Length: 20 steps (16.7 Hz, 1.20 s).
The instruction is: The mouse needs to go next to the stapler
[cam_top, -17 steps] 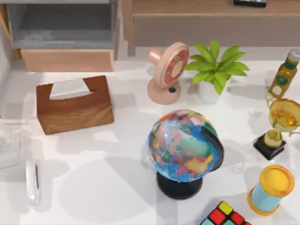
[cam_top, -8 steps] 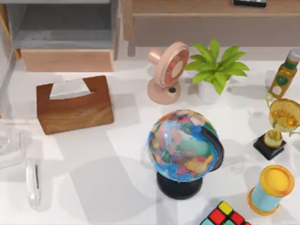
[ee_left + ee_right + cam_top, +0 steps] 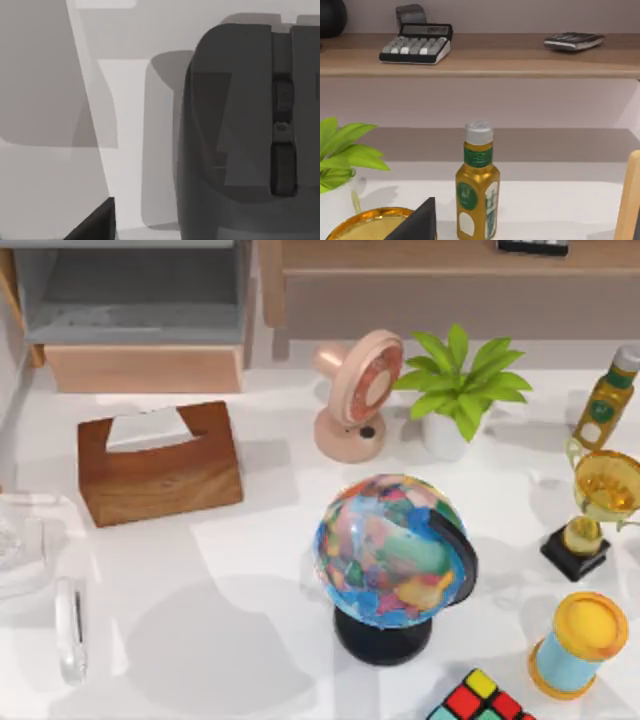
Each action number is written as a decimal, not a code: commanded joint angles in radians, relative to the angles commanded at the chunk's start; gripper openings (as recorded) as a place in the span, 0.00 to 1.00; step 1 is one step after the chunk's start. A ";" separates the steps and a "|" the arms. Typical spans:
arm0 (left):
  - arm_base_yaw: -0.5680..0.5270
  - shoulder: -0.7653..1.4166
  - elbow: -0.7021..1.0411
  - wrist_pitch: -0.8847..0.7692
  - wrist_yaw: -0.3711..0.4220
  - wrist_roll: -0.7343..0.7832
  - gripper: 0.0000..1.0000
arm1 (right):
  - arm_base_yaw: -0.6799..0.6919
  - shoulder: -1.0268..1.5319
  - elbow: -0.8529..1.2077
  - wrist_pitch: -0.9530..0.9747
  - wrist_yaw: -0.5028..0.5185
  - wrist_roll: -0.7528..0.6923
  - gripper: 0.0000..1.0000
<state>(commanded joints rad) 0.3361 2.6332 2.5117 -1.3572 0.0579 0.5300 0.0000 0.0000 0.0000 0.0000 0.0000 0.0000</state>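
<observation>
Dark grey and broad, the mouse (image 3: 70,630) lies free on the surface (image 3: 250,570) by its left edge, with the left tool (image 3: 22,540) just beside it, likely lining up a grasp, though I cannot tell if it is open or closed; the right arm idles facing the bottle (image 3: 477,185).

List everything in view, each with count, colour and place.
tissue box: one, brown wood, left rear
fan: one, pink, rear centre
plant: one, green, right of fan
bottle: one, amber, right rear
trophy: one, gold, right edge
globe: one, multicoloured, centre
cylinder: one, yellow-topped blue, front right
puzzle cube: one, multicoloured, front edge
white oblong item: one, front left
calculators: two, dark, shelf
left gripper: one, pale, left edge
right gripper: one, dark, near trophy
</observation>
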 joint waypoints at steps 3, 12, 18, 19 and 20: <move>0.003 0.000 -0.003 0.002 -0.001 -0.001 1.00 | 0.000 0.000 0.000 0.000 0.000 0.000 1.00; 0.007 -0.017 -0.055 0.037 0.001 0.007 1.00 | 0.000 0.000 0.000 0.000 0.000 0.000 1.00; 0.006 -0.013 -0.093 0.084 0.001 0.003 1.00 | 0.000 0.000 0.000 0.000 0.000 0.000 1.00; 0.004 -0.009 -0.096 0.094 0.001 0.001 1.00 | 0.000 0.000 0.000 0.000 0.000 0.000 1.00; 0.001 -0.002 -0.098 0.103 0.000 -0.001 1.00 | 0.000 0.000 0.000 0.000 0.000 0.000 1.00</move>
<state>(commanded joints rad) 0.3372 2.6308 2.4135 -1.2544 0.0582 0.5293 0.0000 0.0000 0.0000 0.0000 0.0000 0.0000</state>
